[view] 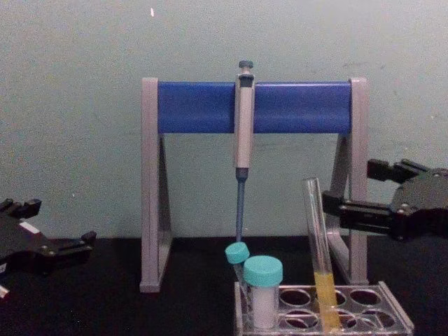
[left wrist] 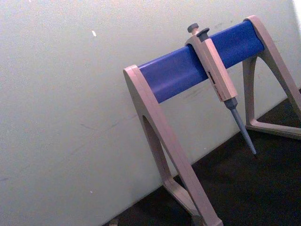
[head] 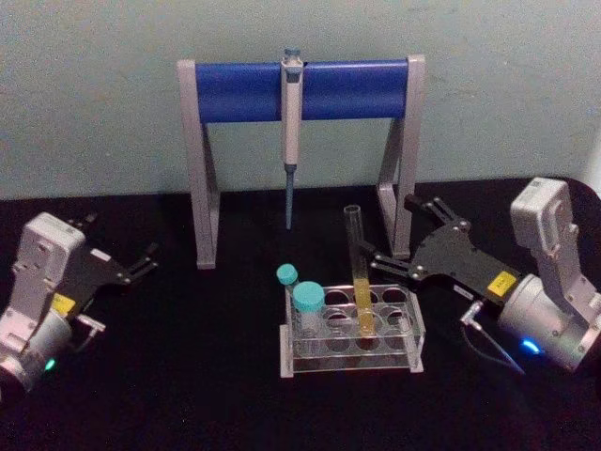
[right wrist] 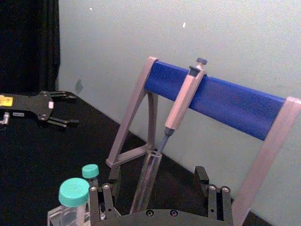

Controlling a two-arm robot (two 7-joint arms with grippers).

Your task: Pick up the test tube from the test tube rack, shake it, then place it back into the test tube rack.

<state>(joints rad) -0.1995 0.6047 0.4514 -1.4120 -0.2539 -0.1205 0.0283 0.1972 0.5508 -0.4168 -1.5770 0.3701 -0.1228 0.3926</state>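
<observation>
The test tube [head: 358, 268] stands slightly tilted in the clear test tube rack [head: 394, 349], with yellow liquid in its lower part. In the chest view the test tube [view: 316, 238] rises from the rack [view: 392, 309]. My right gripper [head: 390, 228] is open just right of the tube's upper half, near it but apart. From the right wrist, the tube [right wrist: 146, 186] lines up with the gap of the right gripper [right wrist: 155, 190], a little ahead of the fingers. My left gripper [head: 143, 261] rests open at the far left of the table, also seen as the left gripper [right wrist: 73, 109].
Two teal-capped tubes [head: 308, 301] occupy the rack's left end. Behind the rack stands a grey-and-blue pipette stand [head: 235, 91] with a pipette [head: 291, 122] hanging from its bar. Its right leg [head: 399, 169] is close behind my right gripper. Black table, pale wall.
</observation>
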